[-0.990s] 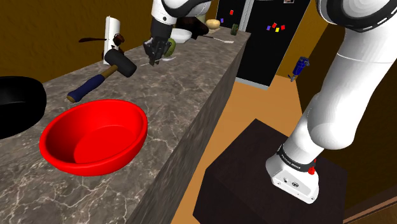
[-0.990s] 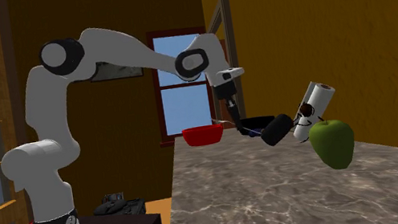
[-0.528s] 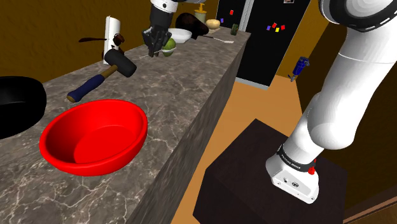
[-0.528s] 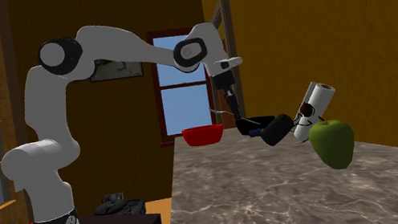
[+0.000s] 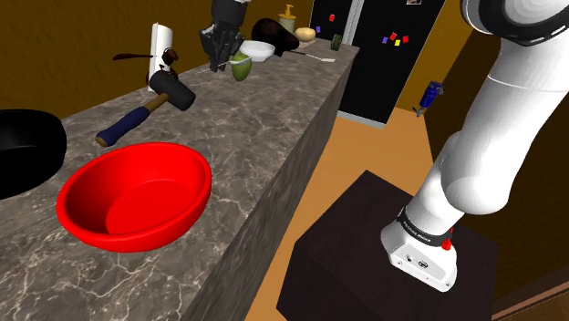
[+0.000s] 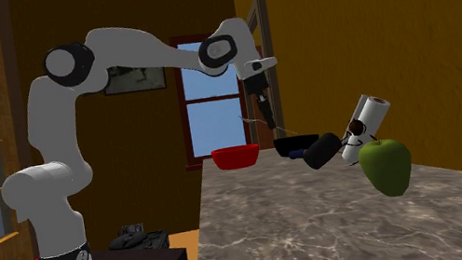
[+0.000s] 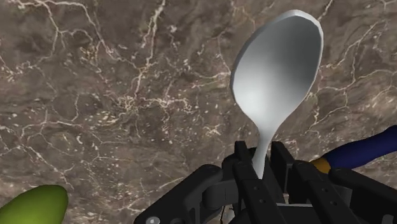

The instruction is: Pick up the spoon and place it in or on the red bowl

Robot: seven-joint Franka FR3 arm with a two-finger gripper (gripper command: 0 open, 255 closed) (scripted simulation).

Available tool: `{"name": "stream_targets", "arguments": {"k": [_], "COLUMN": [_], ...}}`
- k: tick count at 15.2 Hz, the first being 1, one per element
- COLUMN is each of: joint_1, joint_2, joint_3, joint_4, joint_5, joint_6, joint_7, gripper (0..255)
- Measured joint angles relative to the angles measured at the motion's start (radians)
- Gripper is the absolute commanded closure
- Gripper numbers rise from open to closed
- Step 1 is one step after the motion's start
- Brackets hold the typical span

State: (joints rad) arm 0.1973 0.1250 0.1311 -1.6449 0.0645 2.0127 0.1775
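A silver spoon (image 7: 278,63) sticks out from my gripper (image 7: 262,159), whose black fingers (image 7: 244,167) are shut on its thin handle, bowl end pointing away over the marble counter (image 7: 114,95). In the shoulder view the gripper (image 5: 217,58) hangs above the counter's far part, beside a green apple (image 5: 241,66). The red bowl (image 5: 134,193) sits empty at the near end of the counter, well apart from the gripper. From the second exterior view the gripper (image 6: 268,121) is raised above the counter, with the red bowl (image 6: 236,156) behind it.
A hammer (image 5: 146,109) with a blue handle lies between gripper and bowl. A white roll (image 5: 161,50) stands at the wall, a black vessel (image 5: 27,146) sits left of the bowl, and a white bowl (image 5: 260,50) and dark items stand at the far end. The counter edge (image 5: 301,146) drops to the floor.
The gripper has risen off the counter with the spoon clasped in it, drifting up and slightly left in the shoulder view. Bowl, hammer and apple have stayed put.
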Motion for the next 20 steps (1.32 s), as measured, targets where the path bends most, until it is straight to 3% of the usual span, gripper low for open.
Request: {"name": "stream_targets", "arguments": {"k": [10,20], "joint_1": [0.122,0.258], "joint_2": [-0.048,0.003], "joint_3": [0.092,0.189], "joint_4": [-0.048,0.027], "joint_5": [-0.059,-0.148], "joint_6": [0.010,-0.021], "joint_7": [0.231,0.486], "gripper": [255,255]}}
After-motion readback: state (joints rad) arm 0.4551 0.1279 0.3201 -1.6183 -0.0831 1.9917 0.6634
